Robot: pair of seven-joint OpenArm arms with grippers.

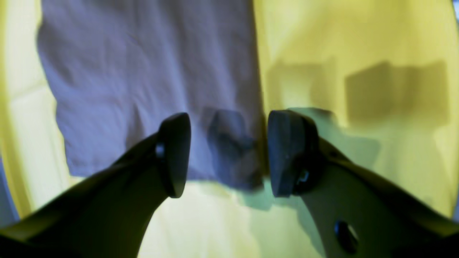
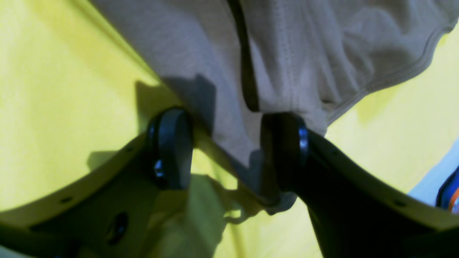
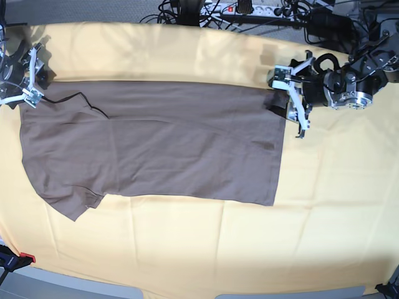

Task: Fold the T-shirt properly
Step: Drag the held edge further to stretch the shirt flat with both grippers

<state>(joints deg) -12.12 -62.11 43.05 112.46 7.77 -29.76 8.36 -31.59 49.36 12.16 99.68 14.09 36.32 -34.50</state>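
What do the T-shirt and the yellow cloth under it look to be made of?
T-shirt: soft matte knit, probably cotton jersey; stitched hem, limp wrinkles in the right wrist view. Yellow cloth: thin matte woven sheet, apparently; it shows straight fold creases. Exact fibre can't be told.

T-shirt flat on yellow cloth

base view bright and even, fairly sharp, mild bending at the edges. both wrist views soft and blurred, with a strong yellow-green colour cast. in the left wrist view the t-shirt reads bluish-grey, and blocky shadows fall on the yellow cloth. right wrist view: dark shadow patches beside the gripper fingers, corners curved by the lens.
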